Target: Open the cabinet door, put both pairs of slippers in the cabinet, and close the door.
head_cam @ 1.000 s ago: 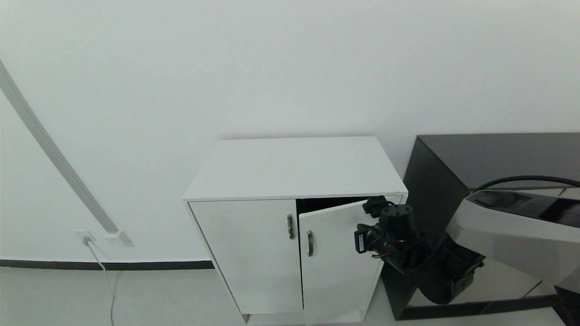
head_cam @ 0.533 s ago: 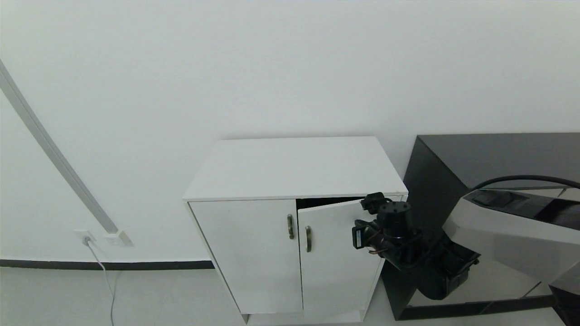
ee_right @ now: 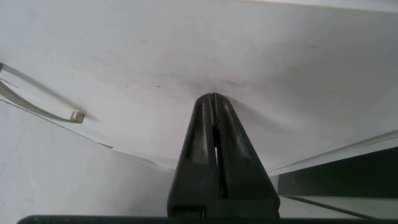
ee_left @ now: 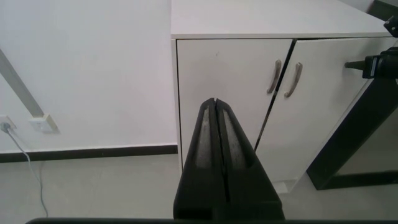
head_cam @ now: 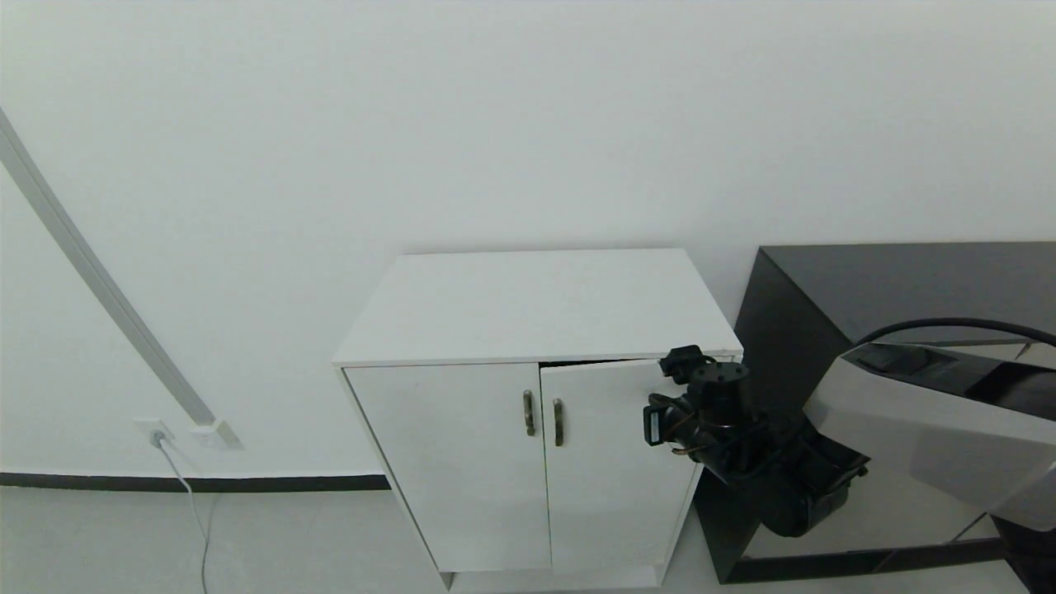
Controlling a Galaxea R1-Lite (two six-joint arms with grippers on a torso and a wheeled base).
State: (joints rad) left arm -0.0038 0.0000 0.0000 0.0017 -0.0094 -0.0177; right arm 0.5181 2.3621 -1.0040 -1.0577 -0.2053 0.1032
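Observation:
The white cabinet (head_cam: 536, 305) stands against the wall with its left door (head_cam: 450, 462) shut. Its right door (head_cam: 606, 470) sits almost flush, with a thin dark slit along its top edge. Two metal handles (head_cam: 558, 422) meet at the middle. My right gripper (ee_right: 213, 99) is shut, its tip pressed against the right door's face near the hinge side; the left wrist view shows the right gripper (ee_left: 367, 65) against the door. My left gripper (ee_left: 214, 104) is shut on nothing and hangs in front of the cabinet, some way back from the left door (ee_left: 227, 99).
A black glossy cabinet (head_cam: 825, 289) stands close on the right of the white one. On the left wall are a slanted grey conduit (head_cam: 99, 280) and a socket (head_cam: 154, 431) with a cable running to the floor. Open floor lies before the cabinet.
The right door has swung from ajar to almost shut, with my right gripper moving in toward the cabinet against it. The dark opening at the top has shrunk to a slit.

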